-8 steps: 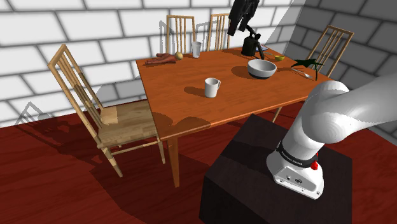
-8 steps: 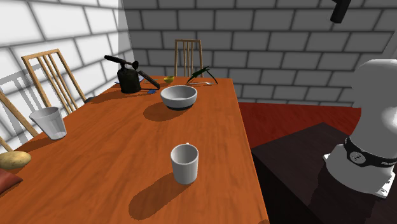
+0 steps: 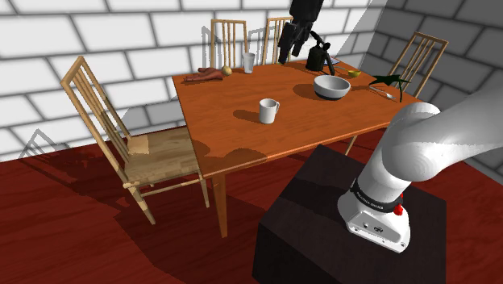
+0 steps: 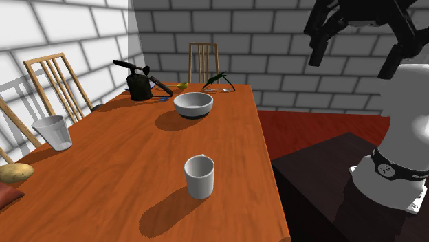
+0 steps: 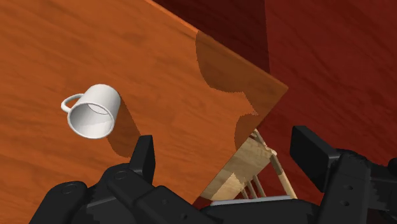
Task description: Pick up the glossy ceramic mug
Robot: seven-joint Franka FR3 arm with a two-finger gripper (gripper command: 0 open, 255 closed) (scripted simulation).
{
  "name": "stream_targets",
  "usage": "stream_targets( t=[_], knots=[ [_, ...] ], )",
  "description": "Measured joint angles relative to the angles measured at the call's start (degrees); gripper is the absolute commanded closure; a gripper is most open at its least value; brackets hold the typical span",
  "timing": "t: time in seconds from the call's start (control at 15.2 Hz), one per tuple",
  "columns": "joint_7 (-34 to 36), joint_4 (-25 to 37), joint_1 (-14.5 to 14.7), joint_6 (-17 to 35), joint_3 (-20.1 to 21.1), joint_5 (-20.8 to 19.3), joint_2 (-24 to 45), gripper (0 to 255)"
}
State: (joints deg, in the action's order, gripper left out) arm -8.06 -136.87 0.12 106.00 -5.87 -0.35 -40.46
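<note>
White mug (image 4: 199,177) standing upright on the wooden surface (image 4: 103,185), apart from a grey bowl (image 4: 193,105) farther along. The end effector (image 4: 355,60) hangs high above the surface, fingers spread wide with nothing between them, well apart from the mug.

White mug (image 4: 199,177) upright on the orange tabletop (image 4: 124,185), pale bowl (image 4: 193,104) well beyond it, black spouted can (image 4: 139,86) farther back, plain cup (image 4: 53,132) at the left edge, black fingers (image 4: 319,48) spread apart, high at upper right.
</note>
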Motion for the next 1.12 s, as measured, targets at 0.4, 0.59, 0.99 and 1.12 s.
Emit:
stream_targets(
  t=[0.4,0.59,0.99,1.12],
  knots=[
    [-3.08,-1.76,-0.69,9.88,-2.77,-1.56,9.53,0],
    [-4.6,-1.95,-1.0,14.28,-4.12,-2.03,14.43,0],
    [-7.71,-0.97,-1.42,22.93,-6.63,-2.12,25.35,0],
    [-8.98,-0.01,-1.6,25.64,-7.49,-1.79,29.45,0]
  ],
)
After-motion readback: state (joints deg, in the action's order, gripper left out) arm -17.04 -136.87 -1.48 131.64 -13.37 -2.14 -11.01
